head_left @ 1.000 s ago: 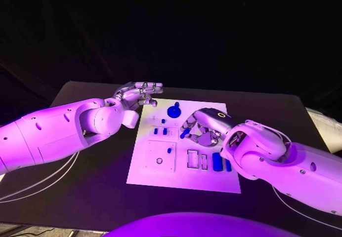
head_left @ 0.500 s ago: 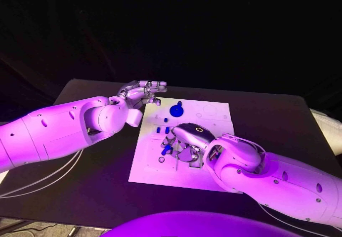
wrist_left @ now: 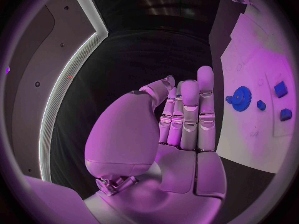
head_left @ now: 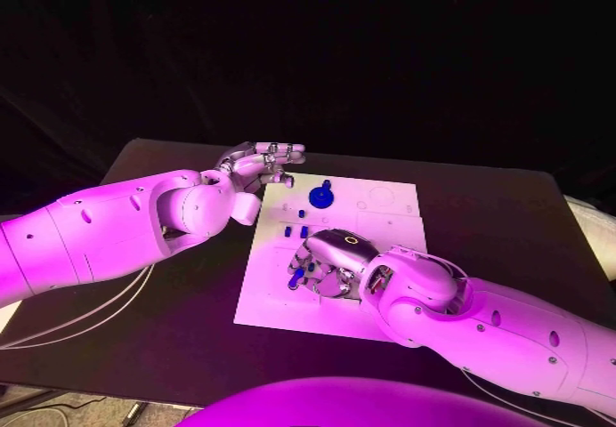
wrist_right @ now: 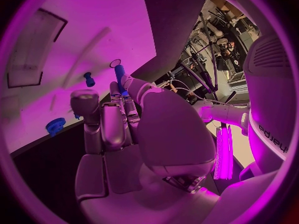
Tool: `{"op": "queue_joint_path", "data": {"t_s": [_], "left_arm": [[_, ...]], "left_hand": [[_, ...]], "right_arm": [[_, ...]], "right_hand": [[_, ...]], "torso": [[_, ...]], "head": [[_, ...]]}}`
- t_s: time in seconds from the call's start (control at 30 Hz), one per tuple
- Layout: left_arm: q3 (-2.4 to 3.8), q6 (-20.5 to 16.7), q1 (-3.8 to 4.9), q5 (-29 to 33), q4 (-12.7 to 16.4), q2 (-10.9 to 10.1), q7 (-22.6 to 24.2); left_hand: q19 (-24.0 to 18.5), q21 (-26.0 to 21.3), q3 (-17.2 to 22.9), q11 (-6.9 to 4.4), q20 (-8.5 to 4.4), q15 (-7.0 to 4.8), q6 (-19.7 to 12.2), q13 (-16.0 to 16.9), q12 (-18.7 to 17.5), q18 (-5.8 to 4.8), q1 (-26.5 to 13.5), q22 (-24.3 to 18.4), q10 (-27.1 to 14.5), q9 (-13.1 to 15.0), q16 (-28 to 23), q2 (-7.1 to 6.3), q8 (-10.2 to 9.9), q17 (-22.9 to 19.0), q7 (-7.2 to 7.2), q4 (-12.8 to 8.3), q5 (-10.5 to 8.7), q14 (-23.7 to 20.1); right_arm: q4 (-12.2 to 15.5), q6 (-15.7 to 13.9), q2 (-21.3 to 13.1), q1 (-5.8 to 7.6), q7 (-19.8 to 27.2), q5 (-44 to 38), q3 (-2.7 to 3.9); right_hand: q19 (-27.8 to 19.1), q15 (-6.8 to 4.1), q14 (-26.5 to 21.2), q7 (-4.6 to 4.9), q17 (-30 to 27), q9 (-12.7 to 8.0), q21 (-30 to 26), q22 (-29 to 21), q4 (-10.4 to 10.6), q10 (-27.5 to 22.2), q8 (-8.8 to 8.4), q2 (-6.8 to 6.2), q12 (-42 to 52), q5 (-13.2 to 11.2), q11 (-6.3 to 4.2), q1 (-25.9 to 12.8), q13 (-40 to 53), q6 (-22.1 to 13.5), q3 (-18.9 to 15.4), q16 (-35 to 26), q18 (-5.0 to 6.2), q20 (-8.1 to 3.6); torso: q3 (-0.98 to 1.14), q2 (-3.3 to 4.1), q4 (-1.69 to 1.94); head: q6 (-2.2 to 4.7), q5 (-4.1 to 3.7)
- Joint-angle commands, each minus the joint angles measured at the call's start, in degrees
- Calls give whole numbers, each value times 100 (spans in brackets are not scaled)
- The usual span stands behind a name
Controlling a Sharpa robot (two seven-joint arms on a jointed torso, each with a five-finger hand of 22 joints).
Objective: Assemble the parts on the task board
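On the black table [head_left: 167,294] lies the white task board [head_left: 385,200].

We see two bulky, smooth-shelled white arms with small dark screw holes. Thin cables hang beneath the left arm [head_left: 103,231]. Each arm ends in a silver, segmented, many-fingered hand: left hand [head_left: 263,165], right hand [head_left: 328,258], which bears a small ring marking on its back.
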Motion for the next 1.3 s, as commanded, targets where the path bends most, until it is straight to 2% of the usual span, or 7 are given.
{"op": "queue_joint_path", "data": {"t_s": [0.03,0.43,0.67,0.87,0.97,1.07,1.3], "left_arm": [[4,92,0,-14,5,13,57],[4,107,0,-14,4,13,44],[4,112,-1,-14,5,11,38],[4,112,-1,-14,7,11,36],[4,114,-1,-14,9,10,34],[4,117,-1,-14,9,8,31],[4,134,-1,-14,3,8,19]], "left_hand": [[-34,-20,-2,-3,-12,1,-30,1,20,56,26,-9,-30,-7,-13,34,-7,-9,2,-43,8,-48],[-34,-20,-2,-3,-12,1,-30,1,20,56,26,-9,-30,-7,-13,34,-7,-9,2,-43,8,-48],[-34,-20,-2,-3,-12,1,-30,1,20,56,26,-9,-30,-7,-13,34,-7,-9,2,-43,8,-48],[-34,-20,-2,-3,-12,1,-30,1,20,56,26,-9,-30,-7,-13,34,-7,-9,2,-43,8,-48],[-34,-20,-2,-3,-12,1,-30,1,20,56,26,-9,-30,-7,-13,34,-7,-9,2,-43,8,-48],[-34,-20,-2,-3,-12,1,-30,1,20,56,26,-9,-30,-7,-13,34,-7,-9,2,-43,8,-48],[-34,-20,-2,-3,-12,1,-30,1,20,56,26,-9,-30,-7,-13,34,-7,-9,2,-43,8,-48]], "right_arm": [[-41,187,29,-7,31,-179,-11],[-149,321,110,-8,-109,-395,-65],[-201,413,155,-8,-151,-496,-126],[-222,438,211,-8,-181,-531,-167],[-232,378,227,-8,-206,-529,-182],[-231,252,231,-8,-229,-526,-189],[-127,-236,166,-34,-235,-517,-194]], "right_hand": [[-7,1,189,28,-9,-8,17,-5,-70,123,-23,71,3,15,-152,12,10,-18,113,12,-100,28],[-13,4,187,33,-14,-9,15,-11,-73,120,-26,69,-4,16,-147,-6,11,-20,117,10,-99,31],[-17,7,187,34,-16,-9,12,-17,-74,118,-27,67,-8,16,-145,-18,11,-21,119,10,-97,33],[-89,65,175,82,-48,-44,-46,-121,-64,-90,-115,-11,-150,45,-83,-198,-17,-171,102,1,-82,72],[-261,157,132,139,-190,-91,-256,-455,-1,-526,-154,-177,-354,112,21,-436,-32,-481,-10,-85,-29,139],[-385,196,75,149,-355,-95,-423,-693,13,-937,-152,-303,-366,134,78,-580,-24,-854,-197,-191,15,201],[-346,238,75,82,-419,-75,-465,-739,-27,-1392,-136,-298,-305,141,134,-621,-6,-1054,-647,-205,22,257]], "torso": [[0,0,-3],[-4,-4,-8],[-5,-3,-7],[-4,-5,-1],[-9,-8,1],[-6,-5,-3],[-1,-5,-3]], "head": [[-7,4],[-37,9],[-43,14],[-43,7],[-43,0],[-40,0],[-35,-14]]}}
